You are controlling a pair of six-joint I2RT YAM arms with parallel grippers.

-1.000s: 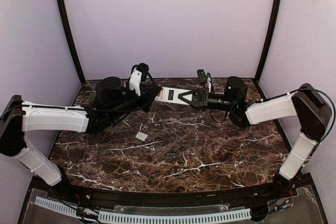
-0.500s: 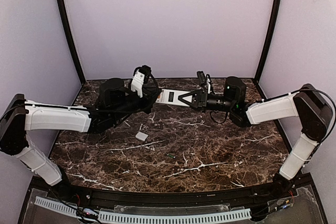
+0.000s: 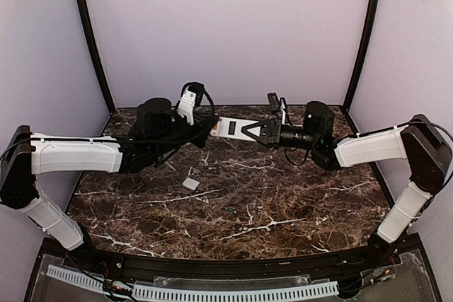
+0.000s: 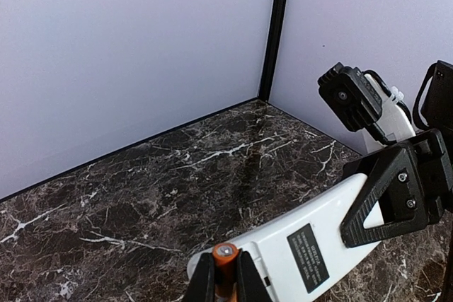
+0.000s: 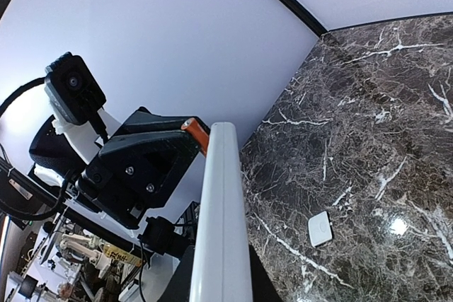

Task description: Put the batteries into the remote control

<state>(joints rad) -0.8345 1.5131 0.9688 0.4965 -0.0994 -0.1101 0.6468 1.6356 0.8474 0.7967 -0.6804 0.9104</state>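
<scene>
Right end effector (image 3: pixel 256 131) is clamping the white remote control (image 3: pixel 232 128) by one end, holding it up over the counter (image 3: pixel 297 196) at about 12 o'clock. Left end effector (image 4: pixel 221 277) is pinching an orange battery (image 4: pixel 225 256) right at the remote's free end. The black sticker (image 4: pixel 309 257) on the remote's back is showing white print, way too tiny to read. A small white piece (image 3: pixel 191 183) is lying around 9 o'clock, and a dark little battery (image 3: pixel 231 208) at 6.

The left arm (image 3: pixel 78 157), remote (image 3: pixel 232 128) and right arm (image 3: pixel 368 148) span the far table (image 3: pixel 283 196), leaving the near half open but for a white cover (image 3: pixel 191 183) and a battery (image 3: pixel 231 208).
</scene>
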